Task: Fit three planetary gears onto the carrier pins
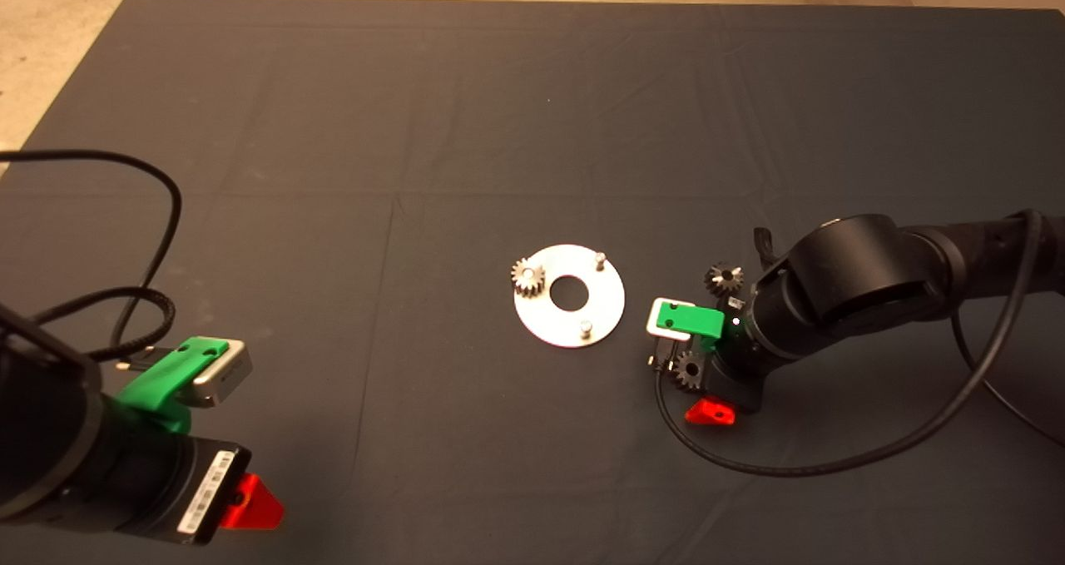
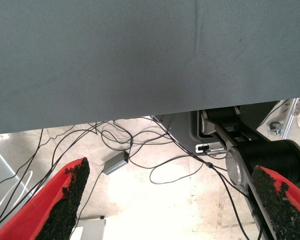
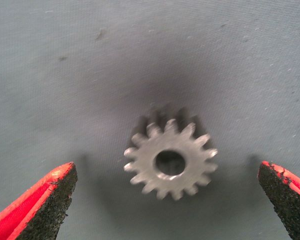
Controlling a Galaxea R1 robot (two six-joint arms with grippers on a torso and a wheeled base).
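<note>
Dark worktop [image 1: 333, 132]: my right gripper [image 3: 165, 200] points down, released, straddling a loose gear [image 3: 170, 160] right of the disc [image 1: 569, 295], which carries one gear [image 1: 527, 276]; left gripper [image 2: 175, 200] waits released at the near-left corner.

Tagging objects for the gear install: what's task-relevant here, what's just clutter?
Job:
- mounted gear
- two bare carrier pins on the disc
- loose gears
- right gripper, open over one
- left gripper, parked

Clutter:
- floor cables

One gear [image 1: 527, 276] sits on the disc [image 1: 605, 307]; two pins [image 1: 599, 258] bare. Right claw [image 1: 697, 382] over mat [image 1: 466, 107] beside two loose gears [image 1: 724, 280]. Left claw [image 1: 218, 448] lower left.
</note>
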